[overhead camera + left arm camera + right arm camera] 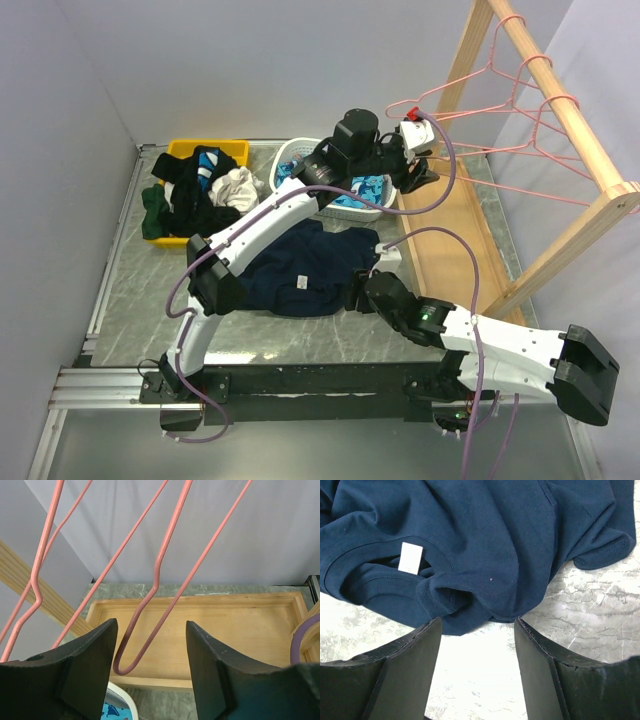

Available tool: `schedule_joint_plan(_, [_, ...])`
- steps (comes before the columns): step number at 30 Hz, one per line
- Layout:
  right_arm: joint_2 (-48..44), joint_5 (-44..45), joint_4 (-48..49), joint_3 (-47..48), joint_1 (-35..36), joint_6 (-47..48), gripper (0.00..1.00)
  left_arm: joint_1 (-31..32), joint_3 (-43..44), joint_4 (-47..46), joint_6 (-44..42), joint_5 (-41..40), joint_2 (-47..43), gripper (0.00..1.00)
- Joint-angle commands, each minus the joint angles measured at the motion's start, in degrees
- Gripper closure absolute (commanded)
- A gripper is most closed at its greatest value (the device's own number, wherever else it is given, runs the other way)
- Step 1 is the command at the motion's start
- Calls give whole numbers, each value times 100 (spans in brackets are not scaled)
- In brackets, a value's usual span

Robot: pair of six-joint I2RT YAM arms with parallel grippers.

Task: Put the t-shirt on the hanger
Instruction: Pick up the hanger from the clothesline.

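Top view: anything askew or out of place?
Only the t-shirt: it lies crumpled on the table, collar bunched. A corner of one hanger shows between the open fingers of the left gripper, ungripped. Nothing spilled or damaged.

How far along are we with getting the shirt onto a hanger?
Nothing is finished. In hand: the open left gripper brackets a corner of the hanger, and the open right gripper sits at the collar of the t-shirt, crumpled on the table. Left: grip both, then thread hanger into shirt.

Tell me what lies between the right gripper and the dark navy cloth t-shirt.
Only bare grey marbled tabletop, seen in the right wrist view; the open right gripper sits right at the edge of the t-shirt.
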State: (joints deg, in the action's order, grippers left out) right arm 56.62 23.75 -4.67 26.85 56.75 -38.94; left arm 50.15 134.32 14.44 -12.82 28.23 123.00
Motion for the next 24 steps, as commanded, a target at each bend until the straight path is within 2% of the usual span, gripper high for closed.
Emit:
schedule_joint_plan(1, [-2,95,150,4,47,-35,32,3,287,-231,-98,78,-74,39])
schedule_joint_plan(12, [95,77,150,31,55,-44,32,3,393,-37,-19,394,-4,46])
schedule_joint_plan(24, [51,77,115,4,73,-70,31,188,472,279,-186,201,110,50])
